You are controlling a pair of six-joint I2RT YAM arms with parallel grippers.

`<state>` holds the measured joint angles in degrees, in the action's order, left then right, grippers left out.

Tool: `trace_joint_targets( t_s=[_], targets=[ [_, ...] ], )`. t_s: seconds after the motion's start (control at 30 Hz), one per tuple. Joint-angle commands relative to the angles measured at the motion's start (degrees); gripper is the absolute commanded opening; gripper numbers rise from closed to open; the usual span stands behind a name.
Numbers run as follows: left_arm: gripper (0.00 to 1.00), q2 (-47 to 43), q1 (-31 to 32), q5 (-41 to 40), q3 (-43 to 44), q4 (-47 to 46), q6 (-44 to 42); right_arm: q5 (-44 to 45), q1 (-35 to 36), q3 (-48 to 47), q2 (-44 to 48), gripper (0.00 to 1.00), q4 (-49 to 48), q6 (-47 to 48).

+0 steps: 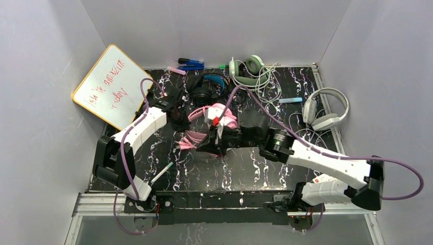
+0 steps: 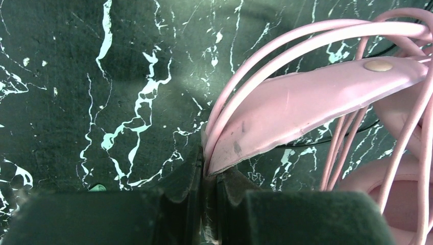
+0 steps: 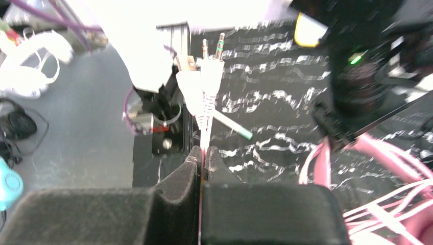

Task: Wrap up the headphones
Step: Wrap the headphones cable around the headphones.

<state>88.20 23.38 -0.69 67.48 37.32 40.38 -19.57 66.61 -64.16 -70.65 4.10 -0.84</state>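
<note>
You are mid-wrap on the pink headphones (image 1: 220, 116) in the middle of the table (image 1: 255, 171): left gripper (image 2: 207, 174) clamped on the headband (image 2: 306, 104), right gripper (image 3: 203, 155) pinching the cord (image 3: 205, 130) just below its plugs (image 3: 210, 71), so next probably loop that tail round the band, kept taut

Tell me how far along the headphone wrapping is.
Done: loops of pink cord already lie along the band of the pink headphones. In hand: left claw shut on the band's edge and loops, right claw pinching the cord below its plugs. Left: securing that plug end, then the white-grey headphones, whose cord sprawls loose.
</note>
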Motion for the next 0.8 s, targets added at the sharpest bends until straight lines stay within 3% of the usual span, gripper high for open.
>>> trace_joint_targets(
  t_s=[0.0, 0.37, 0.47, 0.63, 0.77],
  targets=[
    [0.00, -5.1, -0.3, 1.5, -2.4, -4.3, 1.7, 4.9, 0.1, -2.8, 5.2, 0.01, -8.2, -4.7],
    [0.00, -11.8, 1.6, -0.5, -13.5, -15.0, 4.6, 22.9, 0.1, -5.5, 1.8, 0.01, -13.2, -14.0],
    [0.00, -13.5, 4.6, -4.6, -15.9, -17.7, 5.1, 28.5, 0.1, -5.2, 0.9, 0.01, -15.2, -16.2],
    [0.00, -13.2, 8.5, -8.4, -16.8, -21.0, 8.3, 29.3, 0.1, -6.4, -2.3, 0.01, -16.4, -18.8],
    [0.00, -11.7, 14.6, -16.1, -15.0, -21.2, 7.6, 39.1, -1.0, -8.2, -4.0, 0.01, -12.1, -22.3]
  ],
)
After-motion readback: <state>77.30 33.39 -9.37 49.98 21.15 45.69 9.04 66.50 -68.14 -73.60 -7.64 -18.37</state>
